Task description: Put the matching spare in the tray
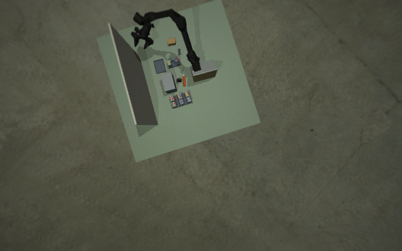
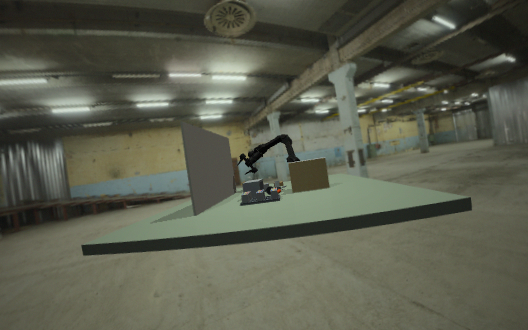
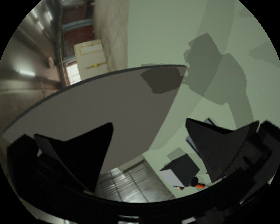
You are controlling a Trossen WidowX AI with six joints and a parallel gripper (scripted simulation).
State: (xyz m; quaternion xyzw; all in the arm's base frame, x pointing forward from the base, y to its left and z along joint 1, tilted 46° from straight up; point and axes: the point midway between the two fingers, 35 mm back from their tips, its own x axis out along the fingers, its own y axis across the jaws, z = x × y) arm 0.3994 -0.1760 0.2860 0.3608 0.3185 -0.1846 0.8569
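My gripper (image 1: 141, 46) (image 2: 246, 167) (image 3: 149, 124) is open and empty, high above the table near the tall grey panel. A flat dark grey tray (image 1: 159, 66) lies on the table; it looks empty, and a finger hides most of it in the wrist view. A grey box (image 1: 168, 82) (image 2: 253, 185) (image 3: 185, 166) stands beside it. Several small coloured pieces sit in a dark rack (image 1: 177, 100) in front of the box. A smaller dark holder (image 1: 174, 64) with coloured parts is right of the tray. No code is readable, and I cannot tell which piece is the mounted unit.
The tall grey panel (image 1: 139, 84) (image 2: 208, 170) (image 3: 126, 100) stands along the left. A brown-sided block (image 1: 205, 74) (image 2: 309, 175) stands by the arm base. An orange-handled tool (image 1: 184, 81), a small black object (image 1: 179, 80), an orange block (image 1: 171, 41) and a small grey piece (image 1: 179, 51) lie between.
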